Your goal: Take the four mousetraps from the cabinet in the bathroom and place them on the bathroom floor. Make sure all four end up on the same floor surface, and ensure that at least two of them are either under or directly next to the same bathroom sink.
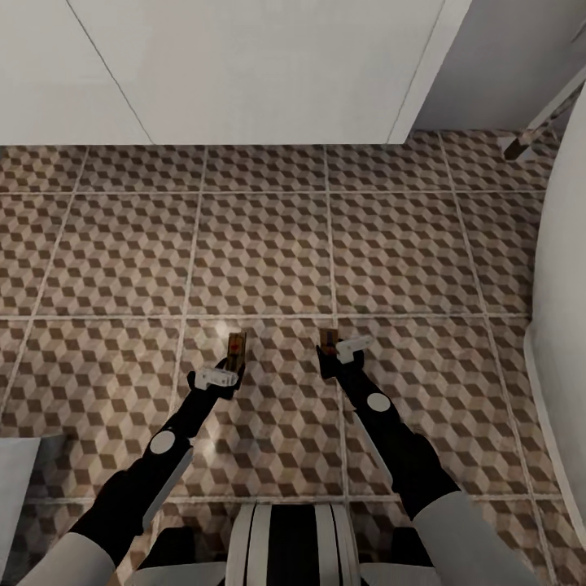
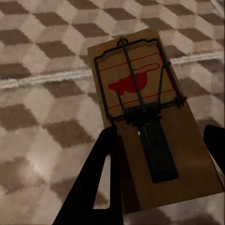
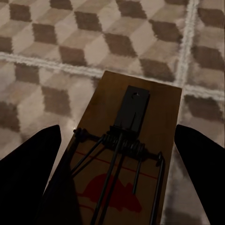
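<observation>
I have one mousetrap in each gripper, both low over the bathroom floor (image 1: 260, 244) with its cube-pattern tiles. My left gripper (image 1: 221, 376) is shut on a tan-wood mousetrap (image 1: 237, 345); in the left wrist view this mousetrap (image 2: 150, 122) shows its dark wire and red spot, with a black finger (image 2: 96, 183) against its edge. The other mousetrap (image 1: 329, 340) sits in my right gripper (image 1: 338, 356), also shut. The right wrist view has that mousetrap (image 3: 126, 154) between two dark fingers (image 3: 28, 173). The white bathroom sink vanity (image 1: 244, 73) lies ahead. The cabinet is in view.
A white bathtub (image 1: 566, 285) curves along the right side. A slanted dark-tipped leg (image 1: 529, 134) stands at the back right. The corner of a white object (image 1: 20, 488) pokes in at the lower left. Open tiles stretch between me and the vanity.
</observation>
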